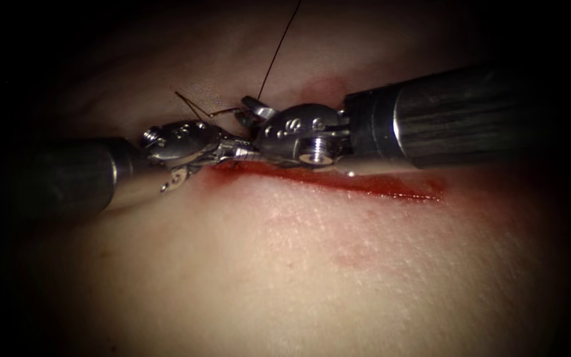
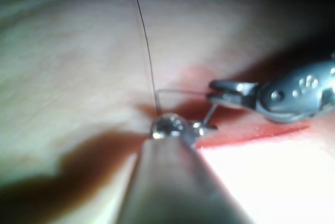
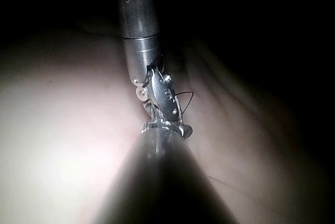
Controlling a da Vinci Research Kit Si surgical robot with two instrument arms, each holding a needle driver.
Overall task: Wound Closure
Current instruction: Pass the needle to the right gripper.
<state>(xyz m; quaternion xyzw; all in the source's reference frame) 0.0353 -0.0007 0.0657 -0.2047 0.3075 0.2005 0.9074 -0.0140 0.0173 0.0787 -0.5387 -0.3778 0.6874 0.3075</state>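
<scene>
Here your right tool (image 1: 251, 109) is gripping the thin, stiff needle (image 2: 180, 92) just beside the cut (image 1: 378, 187); your left tool's (image 1: 232, 151) jaws I cannot tell. Thread (image 1: 279, 49) is looking taut, dark.

The tissue (image 1: 312, 264) is pale pink and soft. A long red cut (image 1: 365, 186) runs across it, wet with red fluid (image 1: 404, 190). The thin curved needle (image 1: 225, 112) sits at the left end of the cut, near the tips of both tools. How much of it is in the tissue is hard to tell. A dark thread (image 1: 279, 46) goes up from that spot, straight and tight. A short thread end (image 1: 188, 106) sticks out beside it.
</scene>
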